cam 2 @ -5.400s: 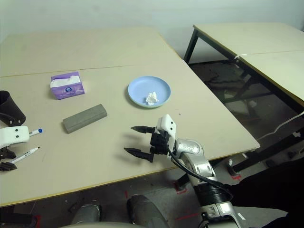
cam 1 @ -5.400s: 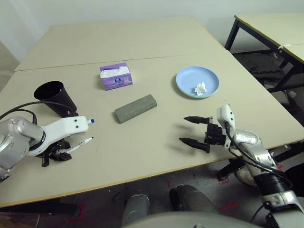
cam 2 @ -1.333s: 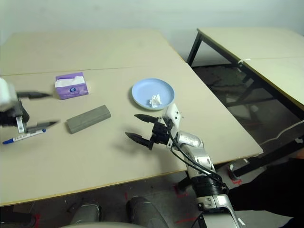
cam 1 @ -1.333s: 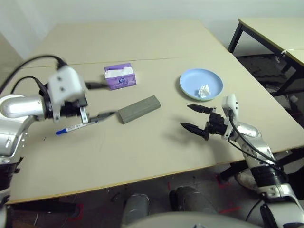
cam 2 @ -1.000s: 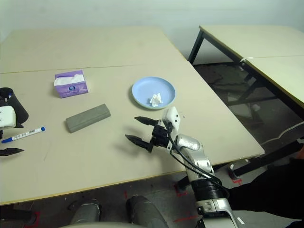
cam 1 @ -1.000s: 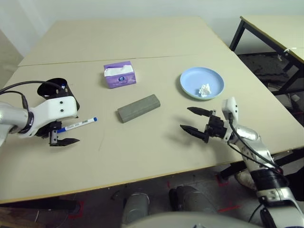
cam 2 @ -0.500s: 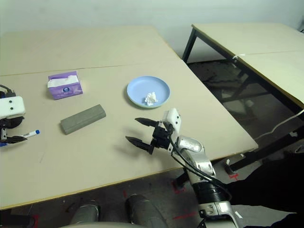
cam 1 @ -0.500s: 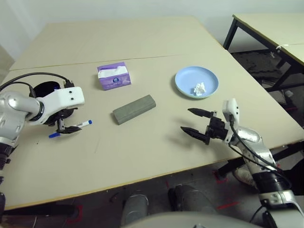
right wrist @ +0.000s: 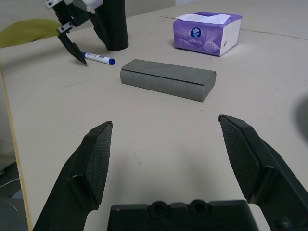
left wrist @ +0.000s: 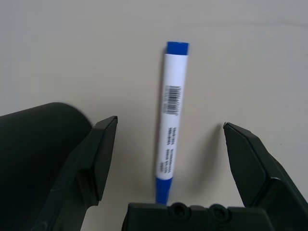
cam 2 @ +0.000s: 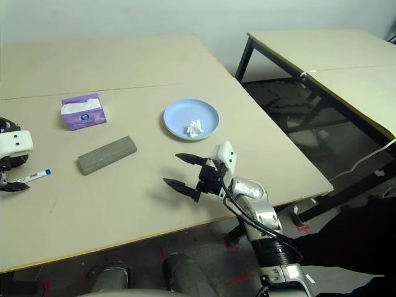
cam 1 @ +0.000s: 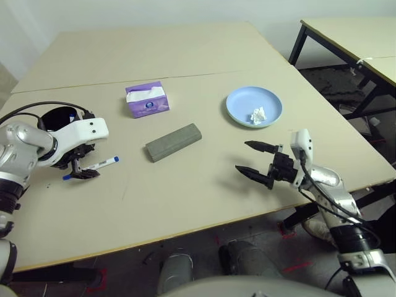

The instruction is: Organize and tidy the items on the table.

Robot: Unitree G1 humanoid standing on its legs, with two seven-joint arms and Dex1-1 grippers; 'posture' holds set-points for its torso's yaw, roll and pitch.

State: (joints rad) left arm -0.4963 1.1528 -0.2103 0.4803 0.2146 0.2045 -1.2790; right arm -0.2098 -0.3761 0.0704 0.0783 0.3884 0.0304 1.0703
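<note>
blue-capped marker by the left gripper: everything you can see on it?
The white plastic marker pen with blue cap lies flat on the beige table, with a blue end plug opposite the cap and a barcode with small print on its barrel. It sits beside the black cup, between the open left gripper's black fingers, which do not touch it.

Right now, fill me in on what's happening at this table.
A two-armed robot is tidying the table. Its left gripper hangs open over a blue-capped marker lying flat beside the black cup, one finger on each side, not gripping it. The right gripper hovers open and empty near the front edge. The grey case, tissue box and blue plate holding a crumpled tissue sit untouched.
</note>
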